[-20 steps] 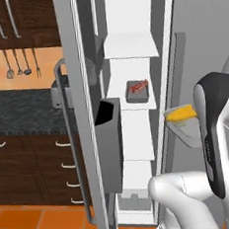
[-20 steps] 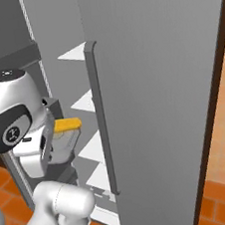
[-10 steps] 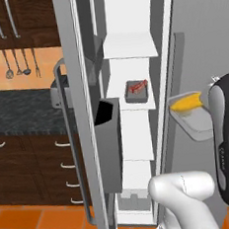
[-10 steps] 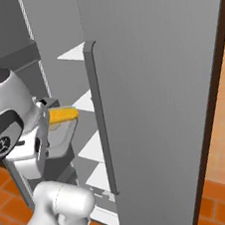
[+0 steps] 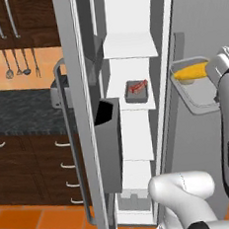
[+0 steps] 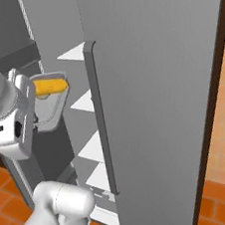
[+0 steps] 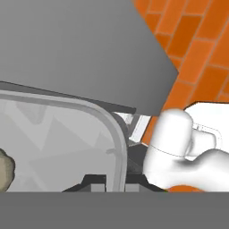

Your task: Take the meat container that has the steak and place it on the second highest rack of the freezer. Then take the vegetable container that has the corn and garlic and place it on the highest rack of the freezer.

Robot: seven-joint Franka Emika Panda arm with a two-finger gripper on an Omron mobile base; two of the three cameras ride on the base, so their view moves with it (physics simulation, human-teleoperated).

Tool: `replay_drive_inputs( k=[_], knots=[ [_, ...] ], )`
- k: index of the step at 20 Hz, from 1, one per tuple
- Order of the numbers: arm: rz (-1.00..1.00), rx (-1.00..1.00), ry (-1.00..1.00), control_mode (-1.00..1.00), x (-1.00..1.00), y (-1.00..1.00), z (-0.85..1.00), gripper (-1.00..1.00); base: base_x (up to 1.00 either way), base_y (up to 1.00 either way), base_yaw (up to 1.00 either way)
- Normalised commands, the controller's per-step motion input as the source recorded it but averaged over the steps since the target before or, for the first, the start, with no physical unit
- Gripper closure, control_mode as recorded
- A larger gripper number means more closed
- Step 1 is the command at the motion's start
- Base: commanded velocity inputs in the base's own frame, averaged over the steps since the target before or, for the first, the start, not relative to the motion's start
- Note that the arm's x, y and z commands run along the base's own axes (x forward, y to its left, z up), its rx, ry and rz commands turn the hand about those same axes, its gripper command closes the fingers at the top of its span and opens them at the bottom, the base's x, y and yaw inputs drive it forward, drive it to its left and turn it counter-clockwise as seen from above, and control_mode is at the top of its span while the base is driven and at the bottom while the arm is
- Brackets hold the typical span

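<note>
The grey meat container (image 5: 136,91) with the red steak (image 5: 138,86) rests on the second highest rack (image 5: 134,106) inside the open freezer (image 5: 127,16). Above it the highest rack (image 5: 129,47) is bare. My gripper (image 5: 214,83) is shut on the right rim of the vegetable container (image 5: 198,94), held in the air right of the freezer opening, about level with the steak. The yellow corn (image 5: 191,72) lies along the container's upper side. From the right, the gripper (image 6: 32,109) holds the vegetable container (image 6: 49,105) with the corn (image 6: 51,86). The garlic (image 7: 4,167) shows inside the container's rim (image 7: 114,134).
The freezer door (image 5: 81,139) with its black dispenser panel (image 5: 105,112) stands open on the left. A tall grey door (image 6: 155,78) with a long handle (image 6: 99,116) is close on the right. Dark cabinets (image 5: 22,165), a dark counter (image 5: 17,113) and orange floor tiles (image 5: 37,223) lie beyond.
The arm has lifted the vegetable container with the corn upward, from below the steak's shelf to about its level. The steak container has not moved.
</note>
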Motion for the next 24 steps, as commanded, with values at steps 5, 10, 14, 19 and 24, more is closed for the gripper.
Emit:
replay_drive_inputs(
  k=[5, 10, 14, 19, 24],
  knots=[
    [-0.05, 0.0, -0.18, -1.0, 0.3, 0.32, 0.06, 1.0, 0.0, 0.0, 0.0],
    [0.0, 0.0, -0.07, -1.0, 0.33, 0.28, 0.13, 1.0, 0.0, 0.0, 0.0],
    [0.0, 0.0, 0.01, -1.0, 0.2, 0.14, 0.4, 1.0, 0.0, 0.0, 0.0],
    [-0.01, 0.0, 0.09, -1.0, 0.34, 0.0, 0.49, 1.0, 0.0, 0.0, 0.0],
    [-0.06, 0.0, 0.1, -1.0, 0.51, 0.0, 0.22, 1.0, 0.0, 0.0, 0.0]
  ],
)
